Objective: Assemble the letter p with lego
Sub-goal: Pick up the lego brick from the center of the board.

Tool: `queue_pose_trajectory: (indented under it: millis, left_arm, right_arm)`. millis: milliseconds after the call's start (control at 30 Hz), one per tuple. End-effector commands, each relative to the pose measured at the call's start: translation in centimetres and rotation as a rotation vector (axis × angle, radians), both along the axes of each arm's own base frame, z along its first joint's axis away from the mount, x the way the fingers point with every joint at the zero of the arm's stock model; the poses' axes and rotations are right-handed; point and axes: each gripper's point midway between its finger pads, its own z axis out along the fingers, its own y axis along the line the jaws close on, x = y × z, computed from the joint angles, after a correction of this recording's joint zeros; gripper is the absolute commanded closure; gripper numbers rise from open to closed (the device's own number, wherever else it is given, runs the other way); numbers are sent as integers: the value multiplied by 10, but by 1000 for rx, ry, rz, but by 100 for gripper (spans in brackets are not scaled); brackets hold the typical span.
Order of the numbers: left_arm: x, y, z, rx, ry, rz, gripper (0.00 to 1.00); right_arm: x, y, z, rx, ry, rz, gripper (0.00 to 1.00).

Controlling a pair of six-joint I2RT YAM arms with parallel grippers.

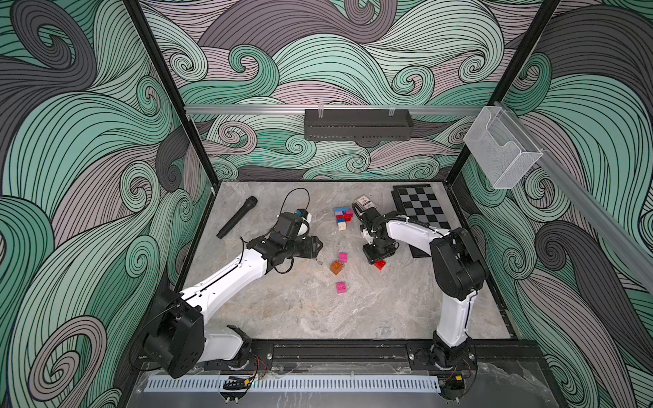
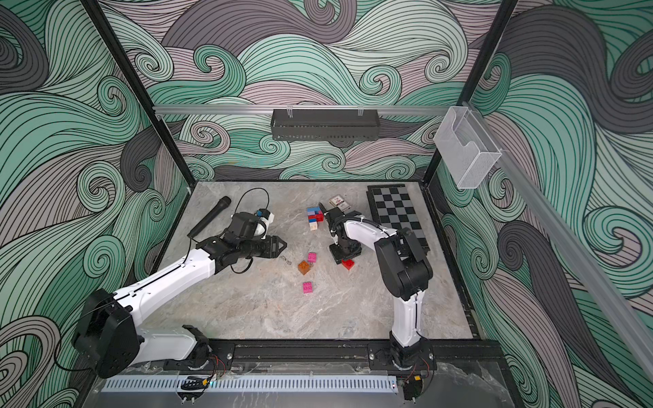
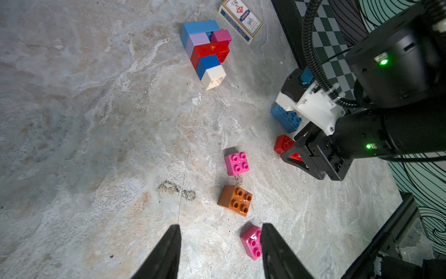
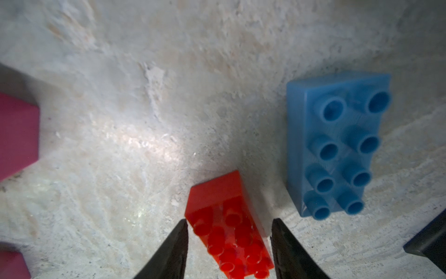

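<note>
A joined cluster of blue, lilac, red, pink and white lego (image 1: 343, 217) (image 3: 207, 52) lies at the back middle of the table. Loose nearer bricks are a pink one (image 1: 342, 257), an orange one (image 1: 336, 267) and another pink one (image 1: 341, 287). My right gripper (image 4: 229, 220) (image 1: 376, 259) points down at the table, open, its fingers straddling a red oblong brick (image 4: 229, 224) (image 1: 380, 265) with small gaps. A blue oblong brick (image 4: 337, 145) (image 3: 286, 118) lies beside it, hidden in both top views. My left gripper (image 3: 220, 225) (image 1: 319, 243) hovers open and empty, left of the loose bricks.
A boxed card deck (image 1: 365, 202) lies behind the cluster. A folded chessboard (image 1: 422, 208) runs along the back right, under the right arm. A black microphone (image 1: 237, 217) lies at the back left. A dark smudge (image 3: 176, 188) marks the marble top.
</note>
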Motion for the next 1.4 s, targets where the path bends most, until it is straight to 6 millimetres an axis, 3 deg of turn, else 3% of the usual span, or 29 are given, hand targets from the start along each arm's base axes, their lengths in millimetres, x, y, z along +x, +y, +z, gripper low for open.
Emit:
queue_pose_trajectory:
  millis: [0,767,933,1167,1367]
  left_arm:
    - [5,-3,6,-26,-4,-3,46]
    - [8,-5,-1,-40,19,-3,47]
    - [9,-5,-2,-42,22,-3,48]
    - [9,-3,-3,-44,15,2,49]
    - [8,2,-7,-57,-4,14,50]
  right_arm:
    - [1,3,-2,5,-8,7,46]
    - [-5,4,-17,-34,20,26,57]
    - [-5,2,-18,-43,14,22,67]
    - [-2,4,-4,-28,-21,18,74]
    - [-6,15,24,0,-61,68,77]
